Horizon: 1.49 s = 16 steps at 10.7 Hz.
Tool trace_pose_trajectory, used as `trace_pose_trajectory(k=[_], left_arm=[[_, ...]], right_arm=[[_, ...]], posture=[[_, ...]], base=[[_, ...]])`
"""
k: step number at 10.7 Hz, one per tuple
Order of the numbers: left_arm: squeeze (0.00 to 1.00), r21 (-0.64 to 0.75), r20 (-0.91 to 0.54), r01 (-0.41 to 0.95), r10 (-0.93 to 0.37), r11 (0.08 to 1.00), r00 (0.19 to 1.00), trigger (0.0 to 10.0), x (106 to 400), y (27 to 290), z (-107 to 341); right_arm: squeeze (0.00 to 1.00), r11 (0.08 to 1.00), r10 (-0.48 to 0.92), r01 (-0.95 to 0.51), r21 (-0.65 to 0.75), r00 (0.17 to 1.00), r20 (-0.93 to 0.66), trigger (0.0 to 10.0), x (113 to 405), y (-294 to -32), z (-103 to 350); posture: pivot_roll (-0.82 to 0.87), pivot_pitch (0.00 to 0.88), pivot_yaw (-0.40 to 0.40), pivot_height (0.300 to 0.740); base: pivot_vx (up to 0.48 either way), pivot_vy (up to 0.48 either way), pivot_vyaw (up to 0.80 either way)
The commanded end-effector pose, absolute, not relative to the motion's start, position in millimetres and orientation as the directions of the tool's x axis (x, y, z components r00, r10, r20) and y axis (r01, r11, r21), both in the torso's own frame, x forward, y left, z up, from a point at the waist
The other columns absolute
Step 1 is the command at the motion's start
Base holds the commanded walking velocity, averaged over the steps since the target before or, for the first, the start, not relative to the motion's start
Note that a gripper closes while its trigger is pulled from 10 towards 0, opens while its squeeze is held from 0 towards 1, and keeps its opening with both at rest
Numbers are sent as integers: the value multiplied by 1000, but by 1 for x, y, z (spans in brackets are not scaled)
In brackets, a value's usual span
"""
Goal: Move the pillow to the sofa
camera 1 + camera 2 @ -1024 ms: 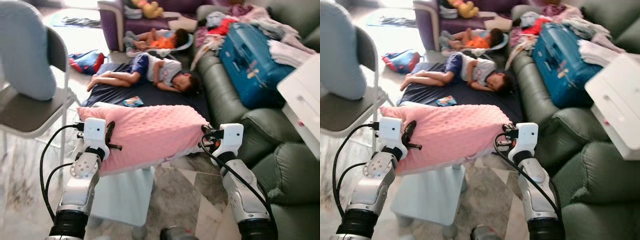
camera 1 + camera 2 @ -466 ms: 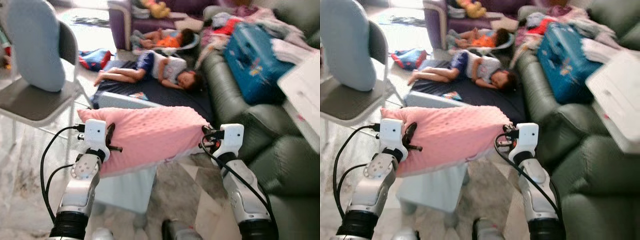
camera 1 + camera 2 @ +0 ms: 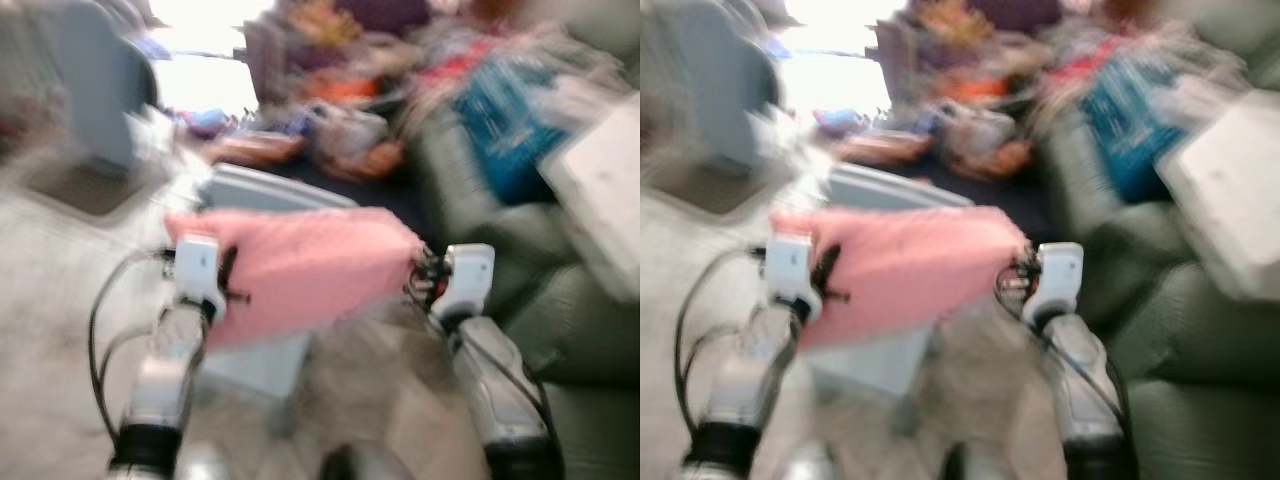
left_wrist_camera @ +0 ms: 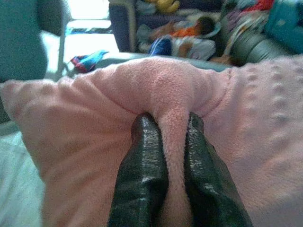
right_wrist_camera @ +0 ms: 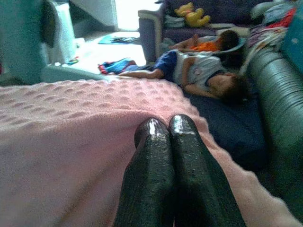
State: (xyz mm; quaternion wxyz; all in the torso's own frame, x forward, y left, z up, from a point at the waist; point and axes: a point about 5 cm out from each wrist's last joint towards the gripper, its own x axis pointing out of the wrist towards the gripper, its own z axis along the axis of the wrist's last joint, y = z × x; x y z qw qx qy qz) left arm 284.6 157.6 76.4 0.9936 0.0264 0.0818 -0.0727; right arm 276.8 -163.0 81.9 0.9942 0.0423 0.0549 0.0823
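The pink dimpled pillow (image 3: 300,262) hangs in front of me, stretched between both arms. My left gripper (image 4: 166,124) is shut on a pinched fold of pink fabric at the pillow's left end. At the right end, my right gripper (image 5: 165,126) has its fingers pressed together on the pillow's edge. The green sofa (image 3: 585,335) runs along my right side, close to the right arm. Both eye views are heavily blurred.
A blue suitcase (image 3: 508,120), clothes and a white box (image 3: 600,185) lie on the sofa. One child lies on a dark mattress on the floor ahead, another in a small seat behind it. A grey chair (image 3: 95,110) stands to the left. A pale blue stool (image 3: 258,365) is under the pillow.
The whole picture has shifted and blurred, so the camera is moving. Both grippers keep the same hold on the pillow, and it stays level between them.
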Motion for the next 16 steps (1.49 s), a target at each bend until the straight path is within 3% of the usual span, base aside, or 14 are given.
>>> trace_pose_trajectory(k=[1, 9, 16], left_arm=[[0, 48, -139, 159, -151, 986, 979, 10000, 289, 156, 84], [0, 67, -143, 163, -152, 984, 978, 10000, 291, 163, 87], [0, 55, -150, 157, -147, 986, 978, 10000, 292, 165, 88]], right_arm=[[0, 985, 156, -149, 89, 985, -77, 10000, 279, -166, 88], [0, 986, 140, -131, 105, 986, -86, 10000, 277, -161, 84], [0, 987, 138, -130, 93, 987, -78, 10000, 285, -161, 86]], posture=[[-33, 0, -78, 740], [-27, 0, -54, 740], [-25, 0, -42, 740]], base=[[-274, 0, 0], [-204, 0, 0], [0, 85, -750]])
